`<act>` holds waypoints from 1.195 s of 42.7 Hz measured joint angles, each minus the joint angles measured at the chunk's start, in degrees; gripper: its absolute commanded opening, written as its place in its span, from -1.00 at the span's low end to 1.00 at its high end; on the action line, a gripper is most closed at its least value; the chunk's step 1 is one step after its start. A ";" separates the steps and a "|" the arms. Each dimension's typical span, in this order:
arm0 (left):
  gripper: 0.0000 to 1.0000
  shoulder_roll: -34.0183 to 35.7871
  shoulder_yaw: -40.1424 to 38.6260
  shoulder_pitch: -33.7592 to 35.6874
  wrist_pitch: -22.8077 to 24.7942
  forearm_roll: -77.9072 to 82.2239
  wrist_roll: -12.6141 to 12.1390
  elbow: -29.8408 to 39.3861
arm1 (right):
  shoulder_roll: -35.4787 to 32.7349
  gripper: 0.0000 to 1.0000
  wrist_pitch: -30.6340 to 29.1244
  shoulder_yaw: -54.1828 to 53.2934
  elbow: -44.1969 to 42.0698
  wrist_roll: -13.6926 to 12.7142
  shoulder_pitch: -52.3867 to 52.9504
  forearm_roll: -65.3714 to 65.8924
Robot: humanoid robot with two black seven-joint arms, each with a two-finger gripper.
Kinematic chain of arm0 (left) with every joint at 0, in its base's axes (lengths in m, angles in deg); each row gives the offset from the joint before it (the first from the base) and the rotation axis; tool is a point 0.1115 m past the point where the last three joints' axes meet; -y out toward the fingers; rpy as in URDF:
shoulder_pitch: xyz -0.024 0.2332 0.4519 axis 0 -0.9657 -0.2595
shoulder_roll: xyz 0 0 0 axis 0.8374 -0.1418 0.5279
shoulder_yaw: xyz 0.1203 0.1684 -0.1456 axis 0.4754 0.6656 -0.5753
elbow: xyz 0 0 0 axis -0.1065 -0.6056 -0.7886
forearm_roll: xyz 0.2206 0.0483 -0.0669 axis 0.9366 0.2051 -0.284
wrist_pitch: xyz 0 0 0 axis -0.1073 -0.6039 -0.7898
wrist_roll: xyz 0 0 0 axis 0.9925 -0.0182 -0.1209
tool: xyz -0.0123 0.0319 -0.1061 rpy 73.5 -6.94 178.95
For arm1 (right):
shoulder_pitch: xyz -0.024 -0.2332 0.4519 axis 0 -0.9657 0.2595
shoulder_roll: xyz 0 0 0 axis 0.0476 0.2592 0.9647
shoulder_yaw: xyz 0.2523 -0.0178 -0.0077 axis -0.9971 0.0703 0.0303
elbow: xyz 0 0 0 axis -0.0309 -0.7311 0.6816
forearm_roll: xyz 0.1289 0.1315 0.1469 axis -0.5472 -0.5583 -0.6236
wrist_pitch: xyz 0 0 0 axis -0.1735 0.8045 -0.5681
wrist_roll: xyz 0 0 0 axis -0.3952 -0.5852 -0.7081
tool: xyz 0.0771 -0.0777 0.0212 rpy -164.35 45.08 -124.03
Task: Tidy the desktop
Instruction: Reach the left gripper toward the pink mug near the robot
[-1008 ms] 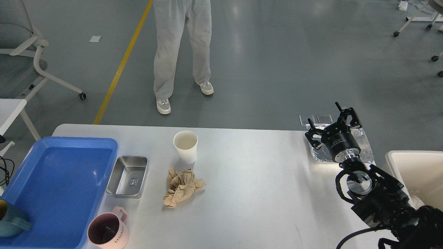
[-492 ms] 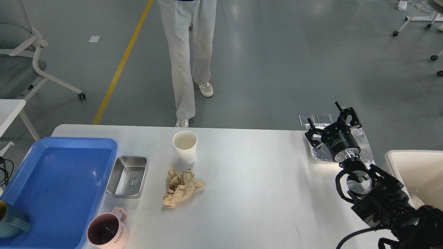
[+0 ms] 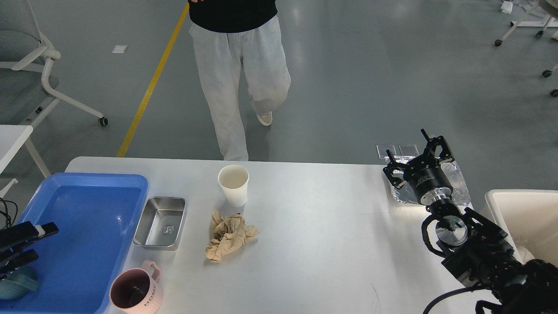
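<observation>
Right claw (image 3: 417,155), spread and empty, hangs over crinkled silver foil tray (image 3: 457,183) at 2 o'clock on large matte white-grey desktop (image 3: 314,244). Left claw (image 3: 30,240) has just entered at 9 o'clock, two fingers apart, over teal mug (image 3: 17,285) in blue plastic tray (image 3: 83,226); still moving down. Crumpled brown paper (image 3: 229,235) remains centre

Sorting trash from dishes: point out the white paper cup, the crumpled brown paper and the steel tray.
white paper cup (image 3: 234,188), head view, outer wall
crumpled brown paper (image 3: 229,236), head view, middle
rectangular steel tray (image 3: 161,223), head view, inner floor
</observation>
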 measured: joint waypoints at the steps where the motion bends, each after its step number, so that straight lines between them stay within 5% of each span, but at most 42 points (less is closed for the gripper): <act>1: 0.90 0.18 0.02 -0.58 -0.29 0.00 -0.05 0.57 | 0.00 1.00 0.00 0.02 0.00 0.00 -0.02 0.00; 16: 0.90 1.54 0.74 -9.97 -4.76 0.09 -1.15 4.03 | 0.11 1.00 0.00 0.16 0.00 0.00 -0.50 0.00; 35: 0.89 1.48 0.59 -8.47 -9.47 0.39 -8.56 3.92 | 1.47 1.00 0.00 0.24 0.18 0.06 -0.67 0.03; 46: 0.89 1.71 0.60 -7.02 -7.51 3.40 -9.33 3.95 | 1.99 1.00 0.09 0.24 0.18 0.08 -0.63 0.09; 51: 0.90 1.74 -0.03 -5.33 -1.42 3.54 -7.06 3.97 | 2.31 1.00 0.09 0.24 0.18 0.08 -0.58 0.09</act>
